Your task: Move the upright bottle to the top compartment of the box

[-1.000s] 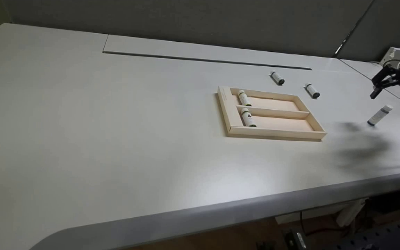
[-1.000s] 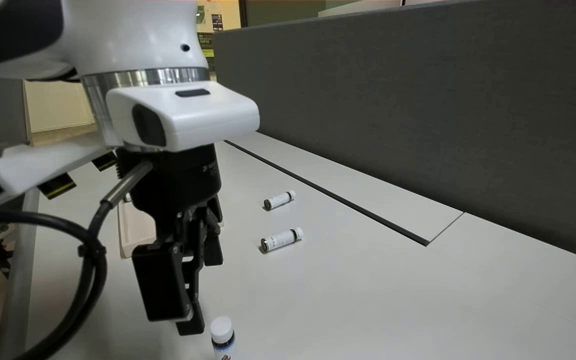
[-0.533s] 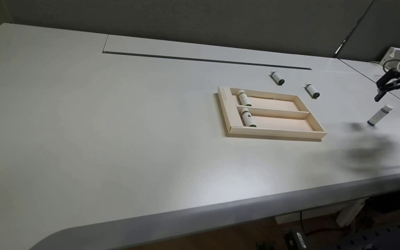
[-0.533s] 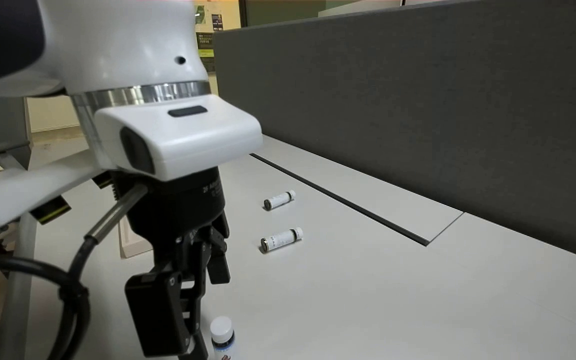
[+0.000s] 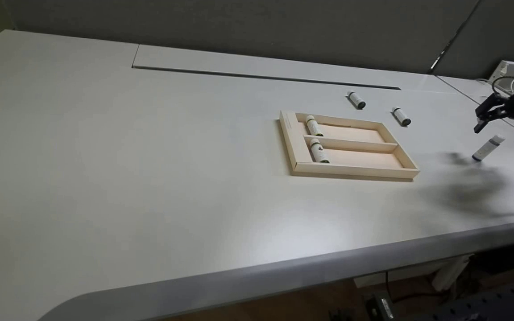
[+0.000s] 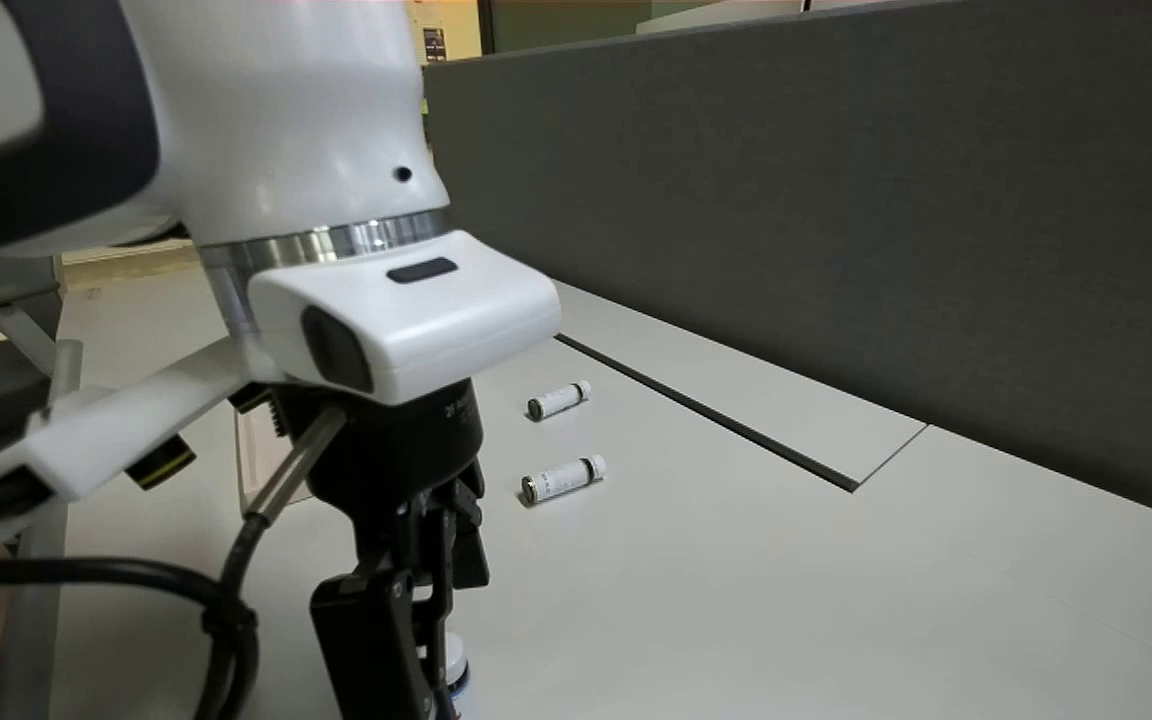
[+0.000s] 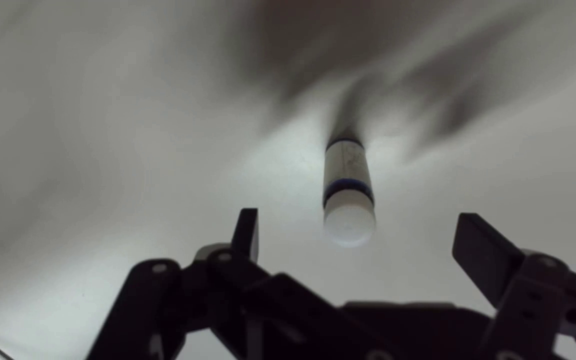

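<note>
The upright bottle (image 5: 488, 148), white-capped with a pale label, stands on the table right of the box. In the wrist view the bottle (image 7: 346, 165) lies between the open fingers, touching neither. In an exterior view the bottle (image 6: 456, 665) is mostly hidden behind a finger. My gripper (image 7: 357, 220) is open and empty; in an exterior view the gripper (image 5: 499, 134) hangs at about cap height. The pale-wood box (image 5: 355, 170) has two long compartments. The top compartment (image 5: 355, 133) holds one bottle (image 5: 314, 126) at its left end; the near one holds another (image 5: 318, 151).
Two more bottles lie on the table behind the box: one (image 5: 356, 100) and another (image 5: 401, 117). Both show in an exterior view too, the farther (image 6: 559, 401) and the nearer (image 6: 563, 480). A grey partition (image 6: 836, 200) runs along the back. A cable (image 6: 236, 600) hangs from the arm.
My gripper has come down toward the upright bottle and shifted sideways, so that a finger now covers part of the cap in an exterior view. The fingers stay open. Bottles and box have not moved.
</note>
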Robot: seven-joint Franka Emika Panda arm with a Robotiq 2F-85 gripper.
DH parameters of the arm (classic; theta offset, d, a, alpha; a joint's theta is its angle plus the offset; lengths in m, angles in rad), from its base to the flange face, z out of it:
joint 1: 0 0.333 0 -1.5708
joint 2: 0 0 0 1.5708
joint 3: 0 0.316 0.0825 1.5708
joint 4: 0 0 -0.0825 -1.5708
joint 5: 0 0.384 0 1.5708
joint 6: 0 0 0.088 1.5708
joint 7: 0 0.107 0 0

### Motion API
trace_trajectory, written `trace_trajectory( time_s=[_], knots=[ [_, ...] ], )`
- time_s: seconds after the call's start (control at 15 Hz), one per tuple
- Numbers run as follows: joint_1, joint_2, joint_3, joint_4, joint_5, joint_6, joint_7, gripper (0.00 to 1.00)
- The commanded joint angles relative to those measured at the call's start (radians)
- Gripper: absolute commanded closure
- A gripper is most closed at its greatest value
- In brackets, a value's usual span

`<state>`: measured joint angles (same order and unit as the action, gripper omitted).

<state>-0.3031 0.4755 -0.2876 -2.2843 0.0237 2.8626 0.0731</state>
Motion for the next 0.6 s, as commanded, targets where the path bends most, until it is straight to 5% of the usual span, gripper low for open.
trace_trajectory(
  time_s=[0.0, 0.53],
  knots=[
    [0.022, 0.033, -0.009, 0.034, 0.0, 0.003, 0.013, 0.26],
    [0.057, 0.041, -0.023, 0.06, 0.007, -0.098, 0.048, 0.81]
  ],
)
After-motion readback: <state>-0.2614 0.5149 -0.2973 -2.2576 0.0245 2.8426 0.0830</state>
